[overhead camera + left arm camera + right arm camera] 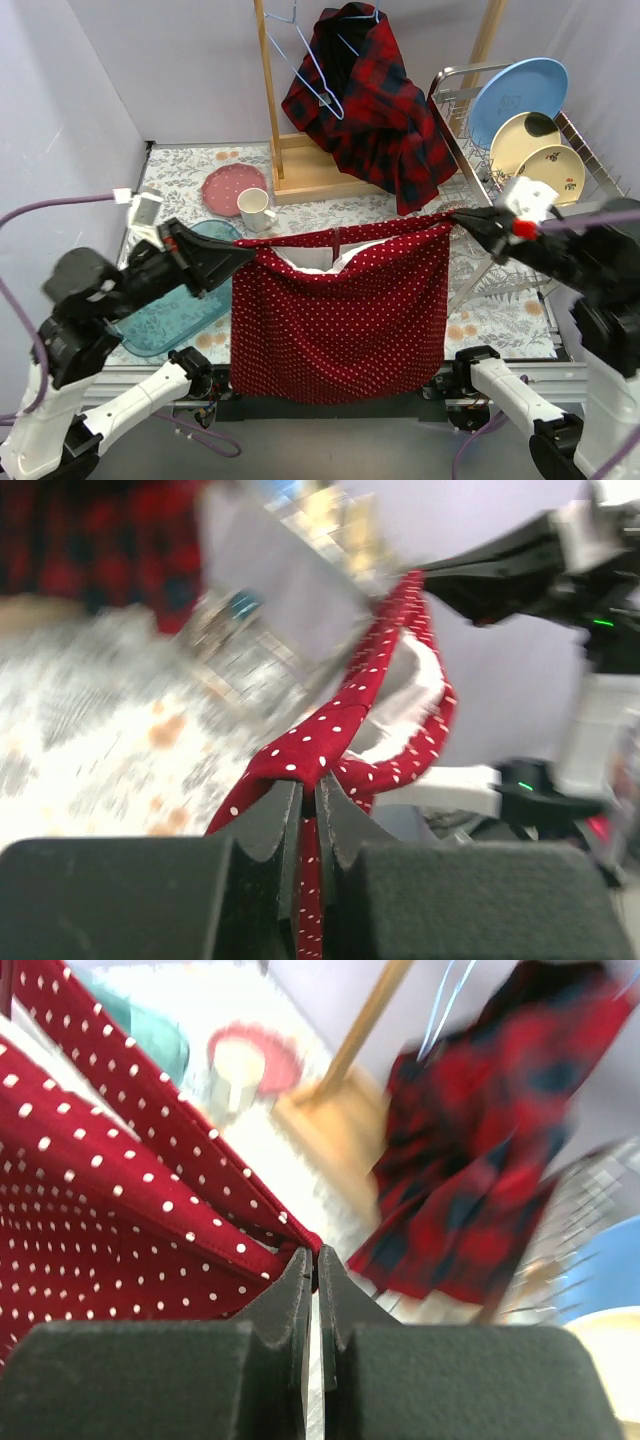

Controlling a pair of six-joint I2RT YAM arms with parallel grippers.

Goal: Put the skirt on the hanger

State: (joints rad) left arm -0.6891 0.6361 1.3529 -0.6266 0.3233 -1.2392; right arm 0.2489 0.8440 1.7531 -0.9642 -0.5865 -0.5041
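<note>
A red skirt with white dots [340, 320] hangs stretched in the air between my two grippers, its waistband on top and its white lining showing. My left gripper [246, 251] is shut on the waistband's left corner [310, 750]. My right gripper [458, 217] is shut on the right corner of the skirt [305, 1245]. A light blue wire hanger [305, 55] hangs on the wooden rack [270, 95] at the back, left of a red and dark plaid shirt [375, 100].
A white mug [256, 209] and a pink plate [228, 186] sit left of the rack's base. A teal tray [165, 320] lies under my left arm. A wire dish rack [560, 150] with blue and cream plates stands at the right.
</note>
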